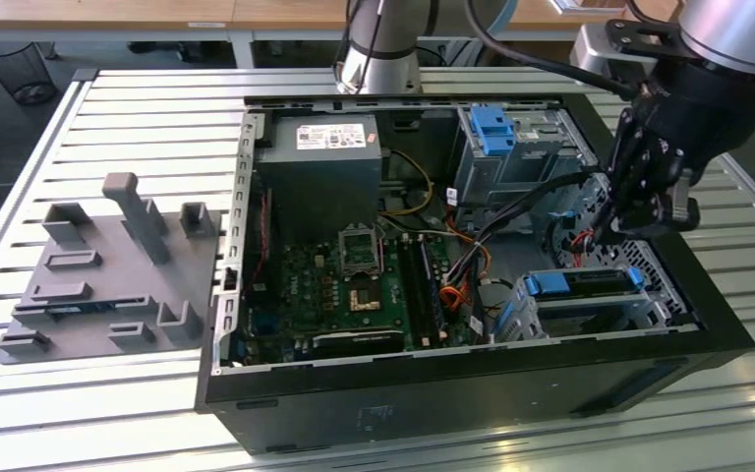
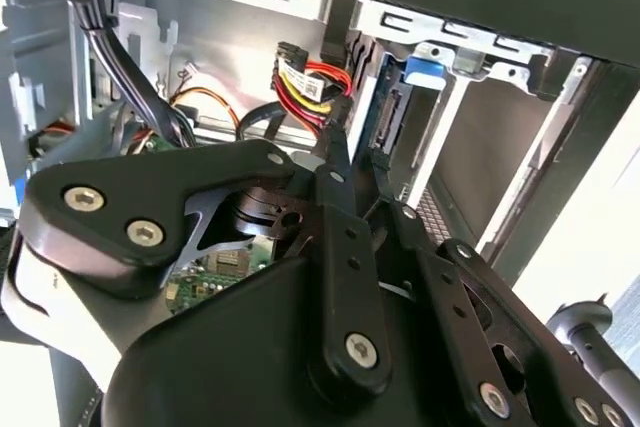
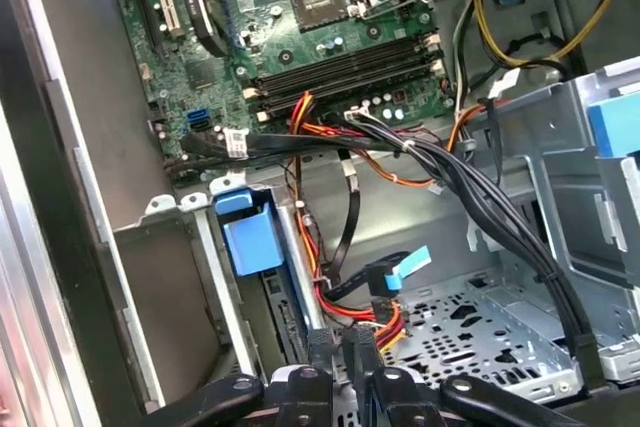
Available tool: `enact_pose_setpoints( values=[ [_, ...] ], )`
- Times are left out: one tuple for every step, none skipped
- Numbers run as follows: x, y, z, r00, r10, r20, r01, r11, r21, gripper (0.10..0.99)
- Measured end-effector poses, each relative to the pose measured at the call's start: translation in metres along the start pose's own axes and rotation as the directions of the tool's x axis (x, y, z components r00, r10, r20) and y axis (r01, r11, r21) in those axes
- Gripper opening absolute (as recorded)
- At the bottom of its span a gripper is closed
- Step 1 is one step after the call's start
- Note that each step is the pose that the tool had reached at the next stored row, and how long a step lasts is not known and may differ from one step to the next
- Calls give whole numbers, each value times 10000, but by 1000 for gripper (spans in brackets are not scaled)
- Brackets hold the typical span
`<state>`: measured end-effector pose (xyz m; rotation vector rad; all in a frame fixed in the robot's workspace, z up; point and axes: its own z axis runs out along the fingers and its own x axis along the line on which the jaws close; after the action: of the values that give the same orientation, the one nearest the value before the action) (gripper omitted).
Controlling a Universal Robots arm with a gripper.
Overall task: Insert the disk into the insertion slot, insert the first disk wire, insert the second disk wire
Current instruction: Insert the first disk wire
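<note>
As I judge it, the main risk is a skewed plug. The red, yellow and black wire bundle (image 2: 318, 87) comes to the jaws at a slant. If its end meets the port on the disk's rear edge off-line, it could jam or bend instead of seating. The stiff wires could also twist the plug in a light pinch. A thick black cable loom (image 3: 470, 192) hangs across the bay near the gripper (image 2: 338, 142) and could snag the wrist. A loose black cable with a light-blue plug (image 3: 405, 269) lies close by and could be pushed into the way.

The flat silver hard drive in its bright blue plastic carrier, the disk (image 1: 574, 283), sits inside the low perforated silver-grey sheet-metal cage, the insertion slot (image 1: 608, 313). This is in a corner of the open black computer case (image 1: 483, 383) on the slatted metal worktop (image 1: 115, 108).

The jaws are drawn nearly together, with a narrow gap between them. The bundle runs into their tips and they appear to pinch its end, and the plug itself is visible.
</note>
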<state>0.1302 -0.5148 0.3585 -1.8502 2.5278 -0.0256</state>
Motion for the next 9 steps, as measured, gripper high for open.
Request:
enact_pose_setpoints(
  values=[
    [-16, -3, 2, 10000, 12, 1, -12, 10000, 0, 235],
    [-32, -5, 4, 10000, 21, 2, -21, 10000, -1, 235],
    [-49, -11, 6, 10000, 24, 1, -24, 10000, -1, 235],
    [-59, -19, 11, 10000, 24, 1, -24, 10000, -1, 235],
    [-64, -26, 19, 10000, 24, 3, -24, 10000, -2, 235],
    [-66, -29, 28, 10000, 19, -26, -19, 10000, 7, 235],
    [-67, -31, 35, 10000, 12, -72, -12, 10000, 21, 235],
    [-67, -31, 42, 9999, 1, -121, 0, 10000, 37, 235],
    [-68, -32, 50, 9999, -20, -166, 21, 10000, 51, 235]
  ],
)
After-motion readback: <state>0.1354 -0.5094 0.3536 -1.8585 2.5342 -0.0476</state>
